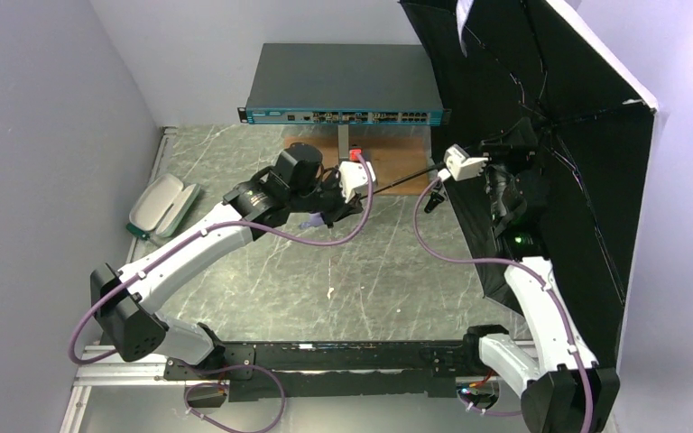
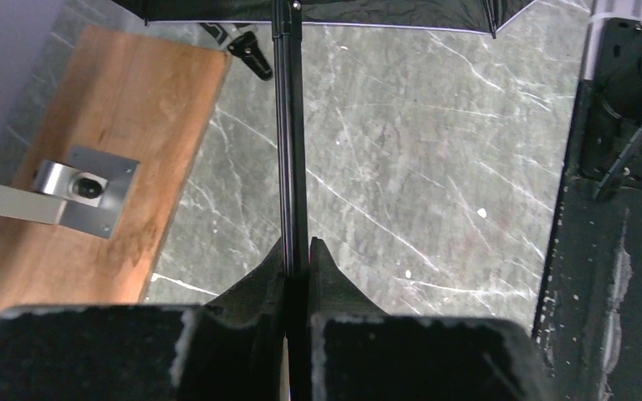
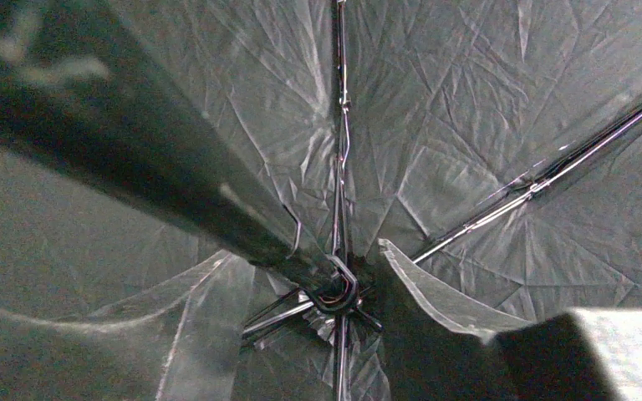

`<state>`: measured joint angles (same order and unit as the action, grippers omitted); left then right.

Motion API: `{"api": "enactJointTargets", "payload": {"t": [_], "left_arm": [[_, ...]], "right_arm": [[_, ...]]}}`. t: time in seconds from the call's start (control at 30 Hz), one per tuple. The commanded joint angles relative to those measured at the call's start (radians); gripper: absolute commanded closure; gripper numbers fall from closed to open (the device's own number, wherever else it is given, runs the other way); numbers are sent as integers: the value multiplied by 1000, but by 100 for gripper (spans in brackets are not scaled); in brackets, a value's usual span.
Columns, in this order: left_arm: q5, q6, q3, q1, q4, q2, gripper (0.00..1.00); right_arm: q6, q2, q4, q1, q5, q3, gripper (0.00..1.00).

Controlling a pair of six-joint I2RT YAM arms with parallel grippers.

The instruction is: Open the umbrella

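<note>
Left hand (image 2: pixel 298 251) pinching shaft (image 2: pixel 288 125) | umbrella (image 1: pixel 577 117) canopy spread, black lining, ribs out

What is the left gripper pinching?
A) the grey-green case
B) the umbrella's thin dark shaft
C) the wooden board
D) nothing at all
B: in the left wrist view, the left gripper has its fingers shut tight on the umbrella shaft, which runs straight up from between them.
</note>
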<state>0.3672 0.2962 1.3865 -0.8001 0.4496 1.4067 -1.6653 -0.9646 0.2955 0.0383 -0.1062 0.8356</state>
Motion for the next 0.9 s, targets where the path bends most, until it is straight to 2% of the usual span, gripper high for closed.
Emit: {"api": "enactJointTargets", "payload": {"t": [0.0, 0.13, 0.33, 0.43, 0.6, 0.7, 0.87], "left_arm": [[144, -14, 59, -22, 10, -16, 100], [144, -34, 86, -28, -6, 10, 100], [146, -50, 115, -34, -28, 33, 100], [147, -54, 122, -35, -38, 39, 100], [145, -72, 128, -35, -63, 41, 100], [128, -117, 102, -33, -139, 13, 100], [104, -204, 78, -29, -314, -10, 100]], "right_arm": [[13, 71, -34, 8, -231, -53, 40], [19, 130, -128, 38, -146, -56, 37], [-2, 252, -335, 70, 72, -74, 29], [-15, 278, -391, 93, 133, -81, 21], [6, 290, -462, 148, 190, -63, 18], [129, 300, -537, 188, 203, -11, 18], [505, 320, -687, 219, 253, 105, 19]]}}
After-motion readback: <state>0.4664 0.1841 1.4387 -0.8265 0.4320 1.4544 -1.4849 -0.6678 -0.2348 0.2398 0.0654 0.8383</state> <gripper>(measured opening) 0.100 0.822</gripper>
